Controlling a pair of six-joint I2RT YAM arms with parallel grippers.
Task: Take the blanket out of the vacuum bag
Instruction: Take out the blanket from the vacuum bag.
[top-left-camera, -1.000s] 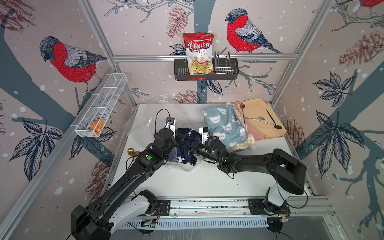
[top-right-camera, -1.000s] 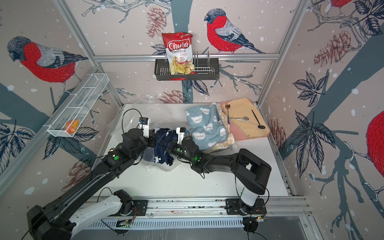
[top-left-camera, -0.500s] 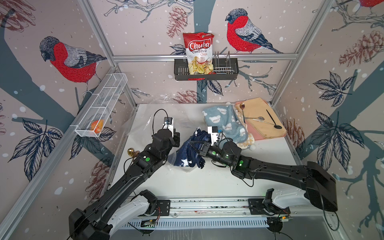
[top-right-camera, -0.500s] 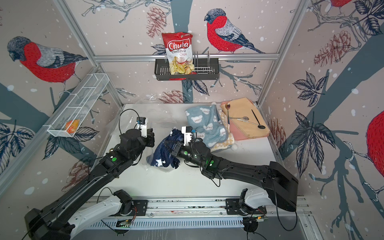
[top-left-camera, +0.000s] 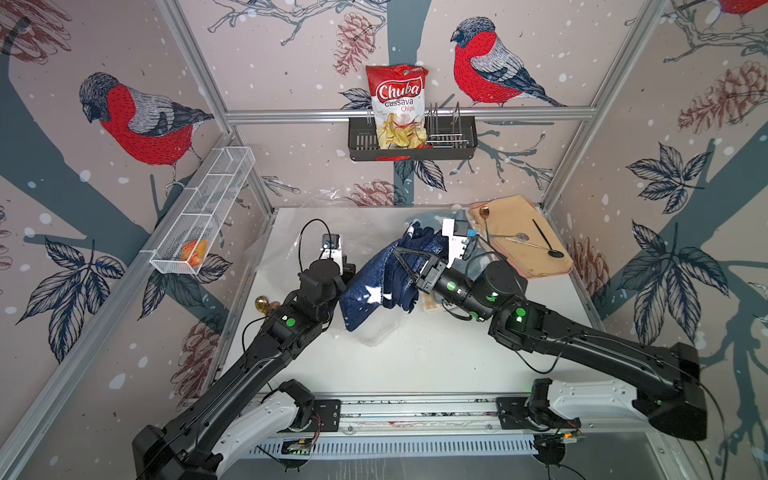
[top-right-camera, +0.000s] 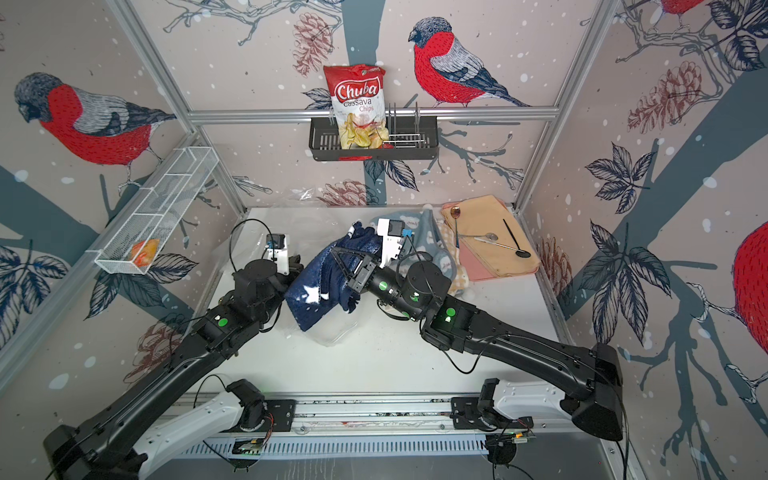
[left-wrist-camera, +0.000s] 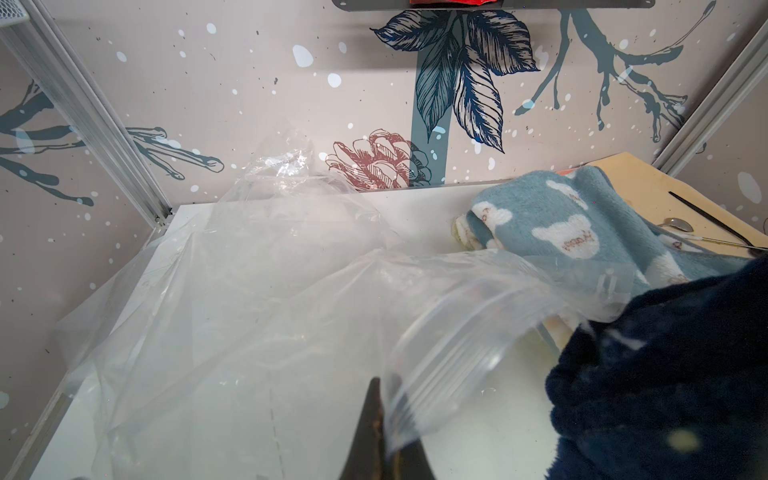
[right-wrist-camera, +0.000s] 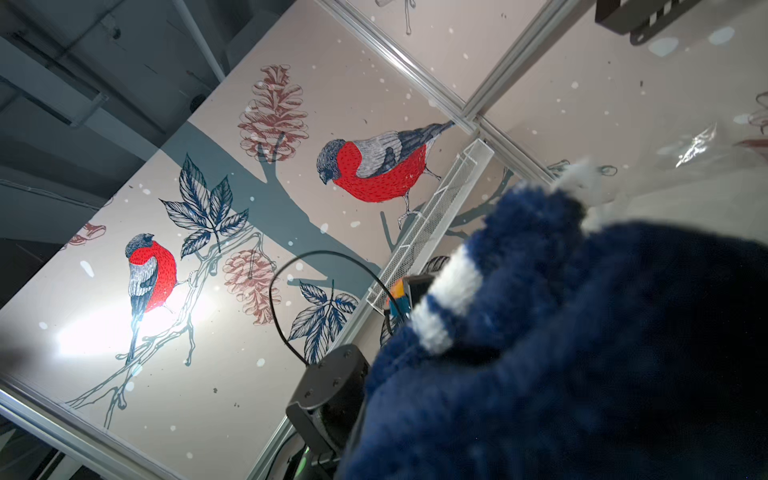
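The blanket, dark navy with white stars, hangs above the table in both top views and is draped over my right gripper, which is shut on it. It covers the lower right of the right wrist view and hides the fingers there. The vacuum bag is crumpled clear plastic spread over the table's left and back. My left gripper is shut on the bag's ribbed zip edge, just left of the hanging blanket. A loose fold of the vacuum bag lies under the blanket.
A folded light-blue bear-print blanket lies at the back right beside a peach cloth carrying spoons. A black rack with a chips packet hangs on the back wall. A white wire basket hangs on the left wall.
My right gripper has lifted the navy blanket up and to the right, away from the bag's mouth. My left gripper kept its hold on the bag and shifted slightly left and up.
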